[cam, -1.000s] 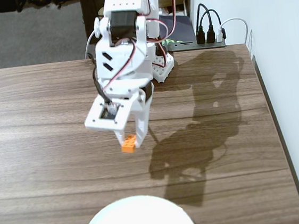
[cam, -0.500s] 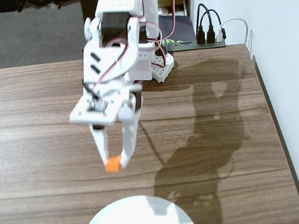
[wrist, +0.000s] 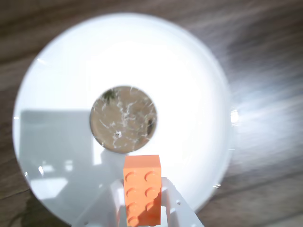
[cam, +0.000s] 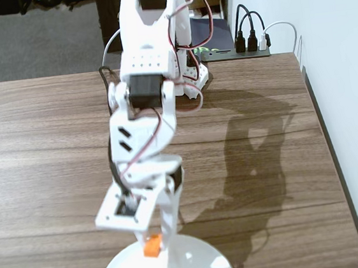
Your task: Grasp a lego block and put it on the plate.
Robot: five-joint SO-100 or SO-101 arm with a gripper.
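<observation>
**Arm carries brick out over the plate**

The arm (cam: 146, 99) has stretched from mid-table toward the near edge in the fixed view. The fingers (cam: 169, 228), closed on the lego block (cam: 152, 245), have carried it from above bare wood to above the plate (cam: 199, 260), beside its brown centre (wrist: 123, 118) in the wrist view.

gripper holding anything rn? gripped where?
Yes: the gripper is shut on the orange lego block, pinched by its two long sides, studs facing the wrist camera, above the plate.
</observation>
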